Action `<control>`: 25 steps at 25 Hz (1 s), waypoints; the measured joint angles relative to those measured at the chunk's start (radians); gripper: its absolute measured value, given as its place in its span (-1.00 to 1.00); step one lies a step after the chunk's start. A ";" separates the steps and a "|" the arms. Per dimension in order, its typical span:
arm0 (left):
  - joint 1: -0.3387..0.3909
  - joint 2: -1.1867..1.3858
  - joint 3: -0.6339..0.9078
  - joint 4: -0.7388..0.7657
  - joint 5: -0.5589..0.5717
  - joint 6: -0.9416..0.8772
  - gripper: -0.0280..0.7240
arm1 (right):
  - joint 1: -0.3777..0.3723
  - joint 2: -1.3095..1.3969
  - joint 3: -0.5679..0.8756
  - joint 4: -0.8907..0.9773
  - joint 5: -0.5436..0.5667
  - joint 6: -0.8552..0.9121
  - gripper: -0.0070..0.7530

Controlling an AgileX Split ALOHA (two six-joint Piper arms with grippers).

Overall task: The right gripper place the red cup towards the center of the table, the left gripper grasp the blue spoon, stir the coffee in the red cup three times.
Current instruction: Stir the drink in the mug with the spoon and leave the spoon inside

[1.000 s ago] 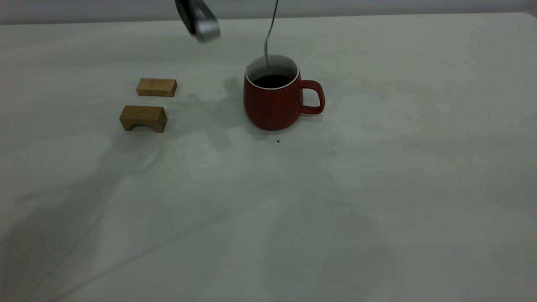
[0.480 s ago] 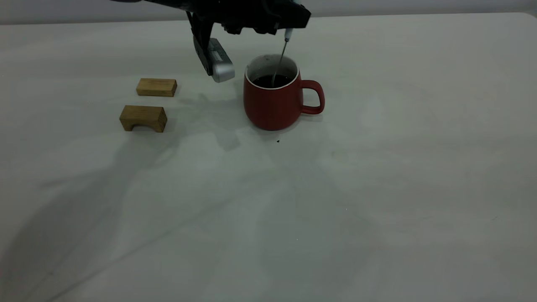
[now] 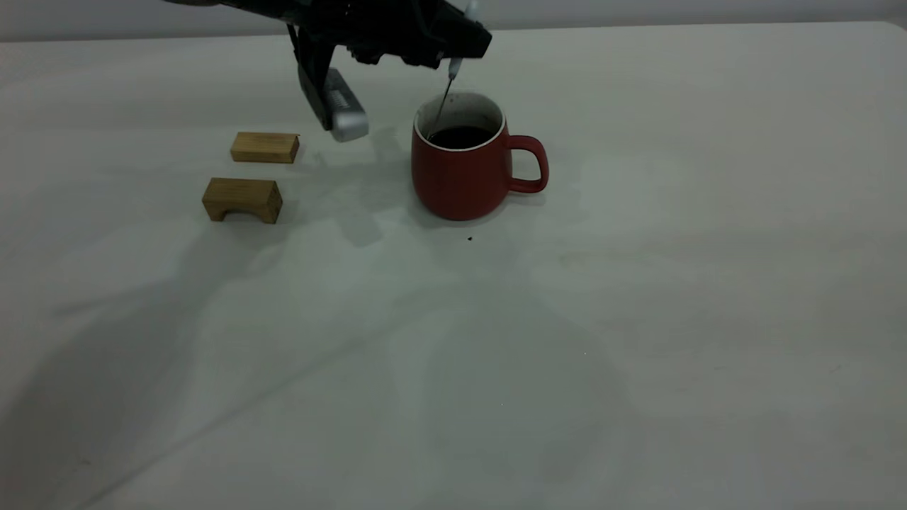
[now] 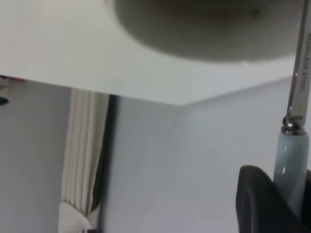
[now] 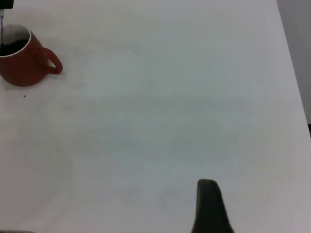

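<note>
Table (image 3: 638,319): two wooden blocks (image 3: 248,173) stand left of red cup (image 3: 460,173).

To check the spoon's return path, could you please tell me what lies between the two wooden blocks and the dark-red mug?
Only bare off-white table and shadow, in the exterior view, between the wooden blocks and the dark-red mug.

red cup (image 3: 460,173) — dark red, white inside | coffee (image 3: 460,136) — near-black | blue spoon (image 4: 290,160) — pale blue

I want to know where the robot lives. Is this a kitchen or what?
Probably a robot test room, not a kitchen: a bare white table holding just a red cup and two wooden blocks, with a plain wall behind.
</note>
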 joint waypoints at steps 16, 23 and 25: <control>-0.028 0.065 -0.067 0.165 0.134 -0.115 -0.54 | 0.000 0.000 0.000 0.000 0.000 0.000 0.47; 0.004 0.065 -0.069 0.169 0.047 -0.136 -0.54 | 0.000 0.000 0.000 -0.001 0.000 0.000 0.47; -0.001 0.070 -0.087 0.128 0.017 -0.095 -0.54 | 0.000 0.000 0.000 -0.001 0.000 0.000 0.47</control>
